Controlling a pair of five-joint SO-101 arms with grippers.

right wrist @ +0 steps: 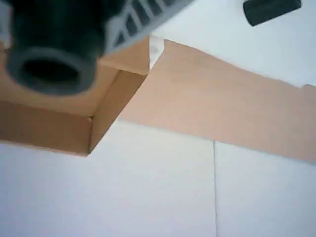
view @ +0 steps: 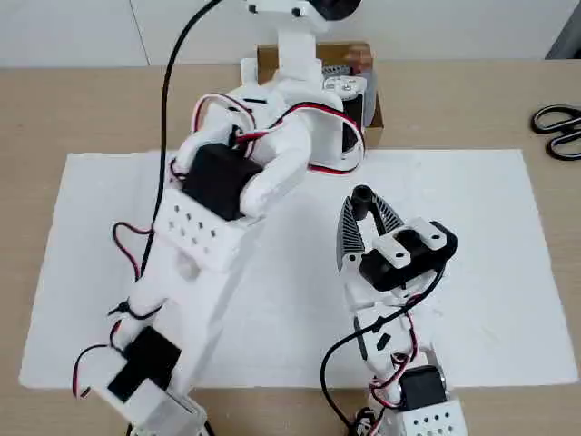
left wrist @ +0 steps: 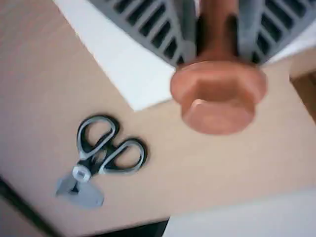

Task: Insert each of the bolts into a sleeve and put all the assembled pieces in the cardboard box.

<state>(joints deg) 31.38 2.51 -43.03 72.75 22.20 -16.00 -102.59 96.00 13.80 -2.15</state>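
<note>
- Wooden table [view: 54, 109] seen from above, with a white sheet [view: 472, 272]: the right end effector [view: 366, 218] grips a black sleeve [view: 362, 194] over the sheet, and the cardboard box [view: 272, 56] sits at the far edge.
- Left wrist: the left end effector [left wrist: 217, 29] clamps a copper bolt [left wrist: 217, 94] (head outward), with scissors [left wrist: 101, 153] on the table beyond.
- Right wrist: the sleeve is held, the box beyond it.

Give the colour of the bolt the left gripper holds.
The bolt is copper-orange, clearest in the left wrist view.
</note>
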